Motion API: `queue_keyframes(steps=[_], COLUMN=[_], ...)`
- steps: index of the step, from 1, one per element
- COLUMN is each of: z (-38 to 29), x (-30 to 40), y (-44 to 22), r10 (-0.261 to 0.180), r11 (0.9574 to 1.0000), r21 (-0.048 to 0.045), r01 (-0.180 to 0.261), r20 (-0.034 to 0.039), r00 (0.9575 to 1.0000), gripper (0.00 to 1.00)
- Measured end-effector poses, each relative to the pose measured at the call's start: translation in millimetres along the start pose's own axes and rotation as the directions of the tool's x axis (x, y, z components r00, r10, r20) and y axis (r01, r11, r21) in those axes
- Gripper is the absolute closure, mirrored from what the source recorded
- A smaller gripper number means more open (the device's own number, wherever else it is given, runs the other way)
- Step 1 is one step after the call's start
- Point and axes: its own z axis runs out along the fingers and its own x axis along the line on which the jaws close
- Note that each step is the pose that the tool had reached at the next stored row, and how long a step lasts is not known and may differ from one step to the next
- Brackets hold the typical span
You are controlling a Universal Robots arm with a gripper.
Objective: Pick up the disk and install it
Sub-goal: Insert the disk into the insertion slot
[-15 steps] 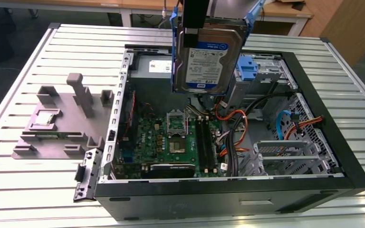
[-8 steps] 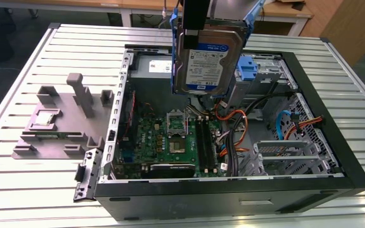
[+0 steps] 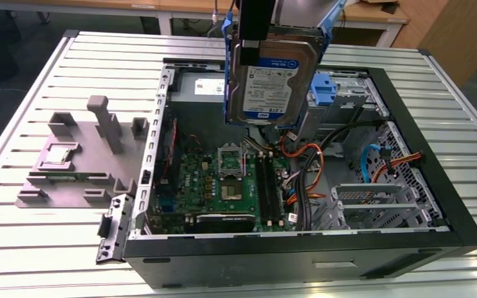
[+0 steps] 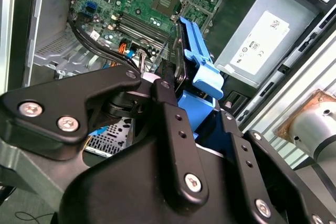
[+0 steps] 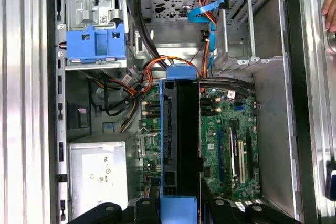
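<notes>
Pick looks done: gripper [image 4: 172, 85] pinches the blue-caddied disk [image 3: 270, 81] tight, holding it upright in the air above the open PC case [image 3: 305, 257], over its motherboard [image 3: 222, 186], clear of its drive cage [image 5: 94, 3]; install not yet done.

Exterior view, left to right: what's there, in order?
Grey moulded plastic fixture → grey metal power supply box → silver-grey hard drive in blue plastic caddy → perforated silver metal drive cage

Matte black gripper [image 4: 193, 100], long flat fingers [image 4: 176, 140] dotted with silver, seemingly cross-headed screws [image 4: 192, 182]; a black bar [image 3: 256, 25] at the exterior view's top centre
</notes>
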Motion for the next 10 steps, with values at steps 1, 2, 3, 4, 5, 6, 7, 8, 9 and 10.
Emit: queue_keyframes(steps=[1, 2, 3, 4, 5, 6, 7, 8, 9, 10], z=[0.0, 0.0, 0.0, 0.0, 0.1, 0.1, 0.1, 0.1, 0.1, 0.1], x=[-0.5, -1.1, -1.7, -2.4, -3.3, -4.2, -5.2, -6.1, -7.0, -8.0], y=[0.1, 0.1, 0.1, 0.2, 0.2, 0.3, 0.4, 0.4, 0.5, 0.5], r10=[0.000, 0.000, 0.000, 0.000, 0.000, 0.000, 0.000, 0.000, 0.000, 0.000], r11=[1.0000, 1.0000, 1.0000, 1.0000, 1.0000, 1.0000, 1.0000, 1.0000, 1.0000, 1.0000], r21=[0.0000, 0.0000, 0.0000, 0.0000, 0.0000, -0.0001, -0.0001, -0.0001, -0.0001, -0.0001], r01=[0.000, 0.000, 0.000, 0.000, 0.000, 0.000, 0.000, 0.000, 0.000, 0.000], r20=[0.0001, 0.0004, 0.0007, 0.0010, 0.0011, 0.0014, 0.0018, 0.0019, 0.0022, 0.0023], r00=[1.0000, 1.0000, 1.0000, 1.0000, 1.0000, 1.0000, 1.0000, 1.0000, 1.0000, 1.0000], gripper=[0.63, 0.63, 0.63, 0.63, 0.63, 0.63, 0.63, 0.63, 0.63, 0.63])
